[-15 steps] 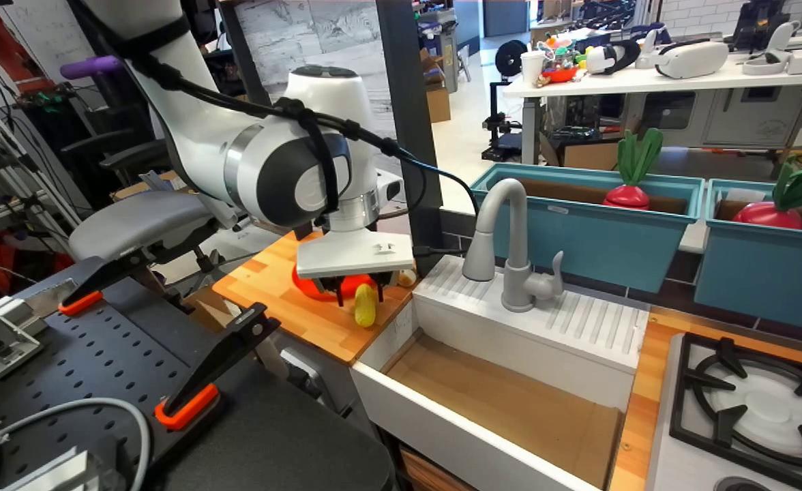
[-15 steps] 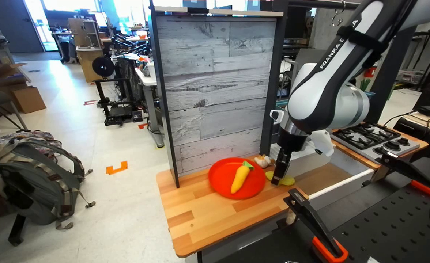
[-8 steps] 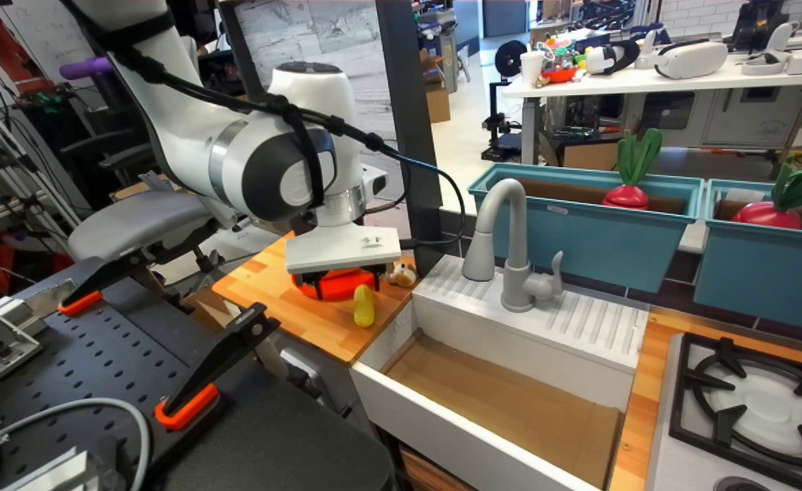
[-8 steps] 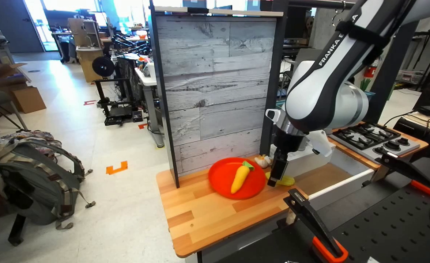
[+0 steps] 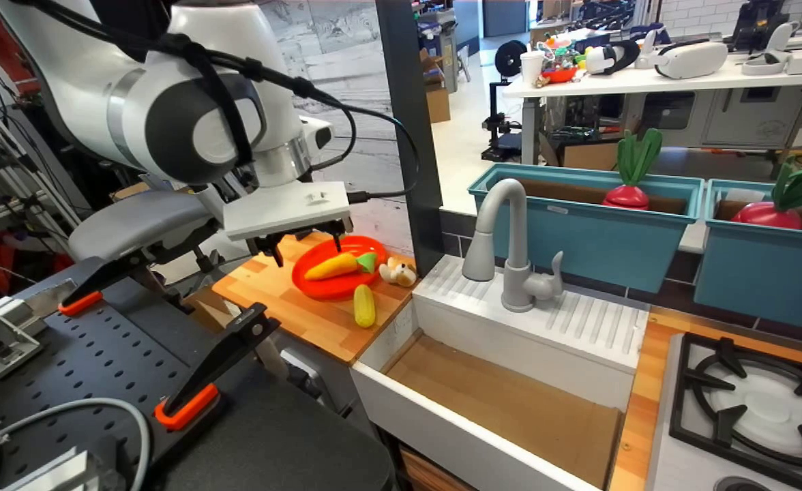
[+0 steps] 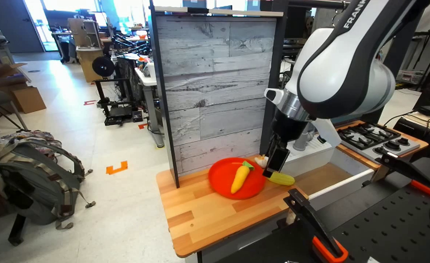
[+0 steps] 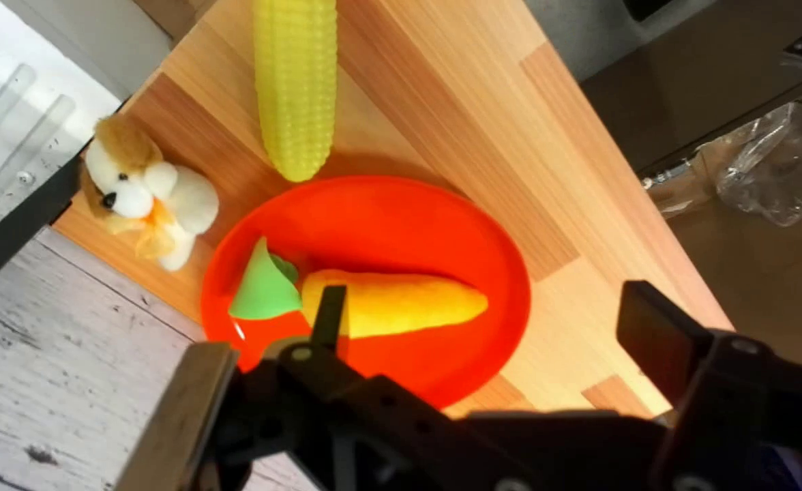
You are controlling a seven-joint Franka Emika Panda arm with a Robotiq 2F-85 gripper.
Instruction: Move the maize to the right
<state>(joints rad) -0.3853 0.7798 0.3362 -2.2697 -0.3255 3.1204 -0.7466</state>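
Observation:
The maize [image 5: 364,306], a stubby yellow-green cob, lies on the wooden counter between the red plate and the sink. It also shows in an exterior view [image 6: 282,179] and at the top of the wrist view [image 7: 296,88], where its far end is cut off. The red plate [image 5: 326,291] holds an orange-yellow carrot-like piece [image 5: 333,266] with a green top. My gripper [image 5: 308,252] is open and empty, raised above the counter near the plate, apart from the maize. In the wrist view its spread fingers [image 7: 486,303] stand over the plate and bare wood.
A small plush dog [image 5: 398,271] sits beside the plate at the counter's back corner. A white sink [image 5: 455,436] with a grey faucet [image 5: 515,252] adjoins the counter. A plank backboard [image 6: 218,91] stands behind the plate. Black clamps [image 6: 315,219] stick up near the counter's front edge.
My gripper has risen and moved away from beside the maize, uncovering the plate and the plush dog in an exterior view. The maize lies still in the same spot.

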